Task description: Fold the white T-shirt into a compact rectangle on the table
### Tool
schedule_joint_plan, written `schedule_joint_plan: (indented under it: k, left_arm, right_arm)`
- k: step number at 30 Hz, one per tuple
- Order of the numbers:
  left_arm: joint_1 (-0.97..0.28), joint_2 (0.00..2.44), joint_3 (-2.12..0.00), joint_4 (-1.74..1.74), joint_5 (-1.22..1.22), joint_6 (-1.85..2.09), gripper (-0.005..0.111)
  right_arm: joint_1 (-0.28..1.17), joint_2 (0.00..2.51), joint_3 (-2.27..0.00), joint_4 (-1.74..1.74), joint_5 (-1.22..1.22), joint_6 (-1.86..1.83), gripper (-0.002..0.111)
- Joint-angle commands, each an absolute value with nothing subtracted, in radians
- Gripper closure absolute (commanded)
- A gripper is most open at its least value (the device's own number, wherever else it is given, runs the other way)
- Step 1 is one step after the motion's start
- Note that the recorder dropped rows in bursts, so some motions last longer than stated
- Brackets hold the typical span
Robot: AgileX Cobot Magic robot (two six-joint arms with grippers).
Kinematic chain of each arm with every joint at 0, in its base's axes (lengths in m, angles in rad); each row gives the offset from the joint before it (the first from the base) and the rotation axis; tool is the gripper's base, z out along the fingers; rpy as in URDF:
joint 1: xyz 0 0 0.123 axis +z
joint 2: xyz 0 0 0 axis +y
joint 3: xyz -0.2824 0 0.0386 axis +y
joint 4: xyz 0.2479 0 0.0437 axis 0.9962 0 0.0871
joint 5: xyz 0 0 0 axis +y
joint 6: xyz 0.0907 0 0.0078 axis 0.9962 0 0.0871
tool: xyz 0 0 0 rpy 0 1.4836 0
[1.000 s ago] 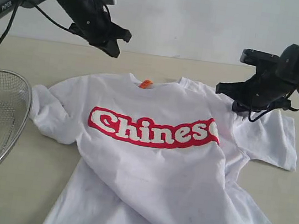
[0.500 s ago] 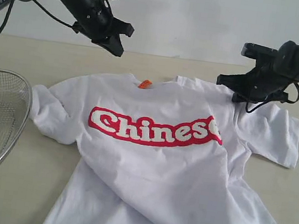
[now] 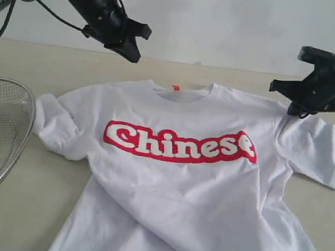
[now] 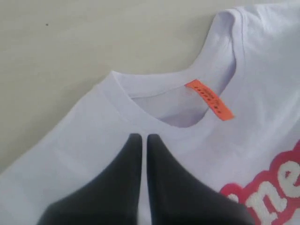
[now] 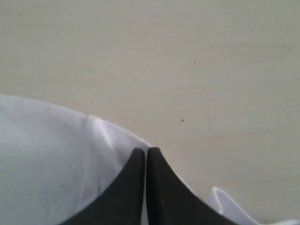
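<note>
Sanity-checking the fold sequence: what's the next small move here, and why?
Probably open the left hand and lower it onto the shoulder beside the collar. It hangs shut above the white T-shirt, gripping nothing, while the right hand looks pinched on the opposite shoulder. The left-side sleeve lies bunched, so a second grip seems needed to pull it flat.
</note>
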State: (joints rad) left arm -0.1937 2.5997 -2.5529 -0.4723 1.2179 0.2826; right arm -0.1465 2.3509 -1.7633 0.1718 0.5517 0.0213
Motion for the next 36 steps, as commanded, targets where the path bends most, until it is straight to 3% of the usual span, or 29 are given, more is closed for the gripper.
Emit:
schedule_joint_plan:
  k: [1, 7, 15, 21, 30, 36]
  left_arm:
    - [-0.191, 2.589, -2.560, -0.492, 1.221, 0.266, 0.102]
    - [-0.191, 2.585, -2.560, -0.533, 1.221, 0.275, 0.102]
    - [-0.195, 2.508, -2.555, -0.538, 1.221, 0.266, 0.102]
    - [-0.209, 2.420, -2.517, -0.541, 1.221, 0.241, 0.102]
    - [-0.241, 2.205, -2.113, -0.542, 1.221, 0.337, 0.102]
    - [-0.282, 1.967, -1.699, -0.604, 1.219, 0.438, 0.102]
  right_arm:
    - [-0.161, 2.282, -1.776, 0.179, 0.565, 0.036, 0.109]
    - [-0.159, 2.165, -1.749, 0.424, 0.645, -0.115, 0.109]
    - [-0.116, 1.876, -1.307, 0.519, 0.366, -0.212, 0.109]
    - [-0.099, 1.798, -1.191, 0.568, 0.403, -0.304, 0.109]
    - [-0.180, 1.866, -1.183, 0.561, 0.396, -0.329, 0.109]
    - [-0.175, 2.007, -1.189, 0.578, 0.406, -0.369, 0.109]
